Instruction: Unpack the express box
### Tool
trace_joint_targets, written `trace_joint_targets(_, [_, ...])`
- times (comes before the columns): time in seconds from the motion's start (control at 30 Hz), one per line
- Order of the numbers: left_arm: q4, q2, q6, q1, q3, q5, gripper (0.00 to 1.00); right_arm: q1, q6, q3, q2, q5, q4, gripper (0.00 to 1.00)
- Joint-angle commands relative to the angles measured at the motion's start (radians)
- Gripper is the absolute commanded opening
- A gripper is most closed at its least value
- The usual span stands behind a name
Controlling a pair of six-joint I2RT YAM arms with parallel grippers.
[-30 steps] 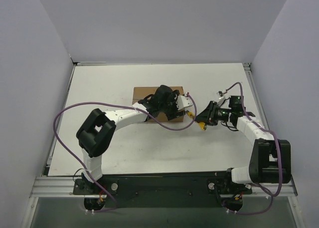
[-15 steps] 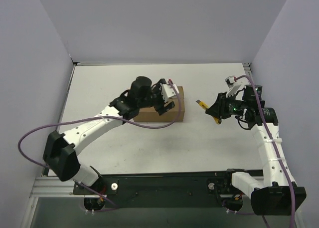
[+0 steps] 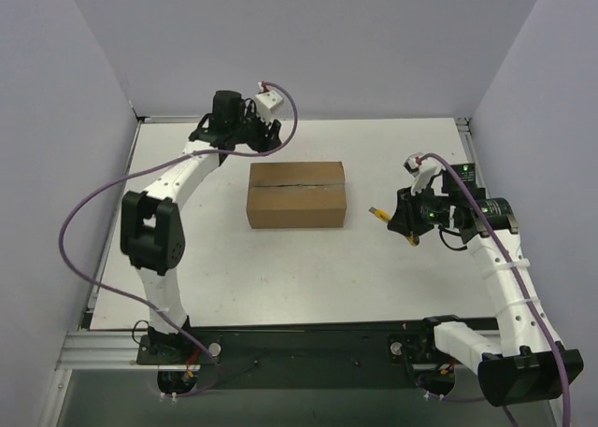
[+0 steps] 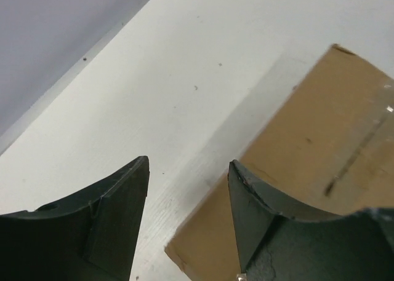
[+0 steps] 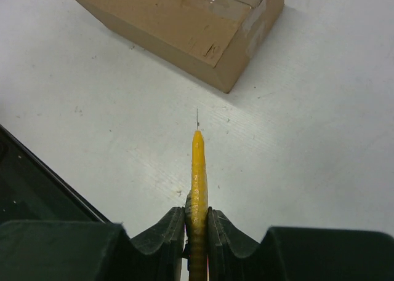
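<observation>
Since half a second back, no longer leans over the box [image 3: 296, 193] with the left arm. Now stretches that arm away toward the far left of the table [image 3: 280, 268], elbow raised, wrist bent back toward the middle. Hangs the left gripper [image 3: 260, 135] beyond the box's far left corner, apart from it. Leaves the box where it was, flat on the table near the centre, long side across the overhead view, flaps down, seam running along the top.

From the left wrist, looks down past both dark fingers [image 4: 117, 213] at one corner of the box [image 4: 308, 170] and white table. Holds the left gripper [image 4: 188, 161] spread, with a clear gap between the tips, nothing in it, touching nothing.

Has also shifted the right arm slightly nearer in the overhead view. Reaches it in from the right, forearm up, wrist turned leftward, right gripper [image 3: 404, 217] well apart from the box's right end. Pinches a yellow knife [image 3: 379, 212] there, jaws pressed tight on the handle.

From the right wrist, shows the knife [image 5: 197, 170] edge-on, sticking out of the right gripper [image 5: 197, 210]. Points its thin blade tip toward the nearest corner of the box [image 5: 178, 23] across white table, not touching it.
</observation>
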Motion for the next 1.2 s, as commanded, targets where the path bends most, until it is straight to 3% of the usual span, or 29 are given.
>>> trace_joint_targets(0.0, [-0.113, 0.243, -0.113, 0.064, 0.328, -0.027, 0.63, 0.043, -0.101, -0.033, 0.037, 0.061, -0.005, 0.00])
trace_joint_targets(0.13, [-0.211, 0.411, -0.065, 0.100, 0.533, 0.064, 0.63, 0.116, -0.140, -0.049, 0.122, 0.080, 0.029, 0.00])
trace_joint_targets(0.23, [-0.250, 0.475, -0.049, 0.107, 0.593, 0.152, 0.64, 0.213, -0.172, -0.033, 0.201, 0.100, 0.040, 0.00])
trace_joint_targets(0.4, [-0.343, 0.514, 0.015, 0.110, 0.589, 0.195, 0.63, 0.331, -0.117, 0.006, 0.346, 0.140, 0.136, 0.00])
trace_joint_targets(0.53, [-0.475, 0.463, 0.157, 0.111, 0.511, 0.304, 0.63, 0.333, -0.042, 0.097, 0.526, 0.184, 0.184, 0.00])
trace_joint_targets(0.67, [-0.613, 0.363, 0.287, 0.113, 0.345, 0.341, 0.61, 0.302, -0.019, 0.265, 0.665, 0.247, 0.196, 0.00])
trace_joint_targets(0.8, [-0.667, 0.203, 0.334, 0.117, 0.036, 0.416, 0.55, 0.282, -0.025, 0.443, 0.796, 0.284, 0.203, 0.00])
trace_joint_targets(1.0, [-0.571, -0.193, 0.256, 0.082, -0.388, 0.600, 0.54, 0.336, -0.043, 0.617, 0.919, 0.290, 0.235, 0.00])
trace_joint_targets(1.17, [-0.483, -0.419, 0.184, 0.008, -0.569, 0.531, 0.54, 0.385, -0.043, 0.677, 0.966, 0.351, 0.247, 0.00])
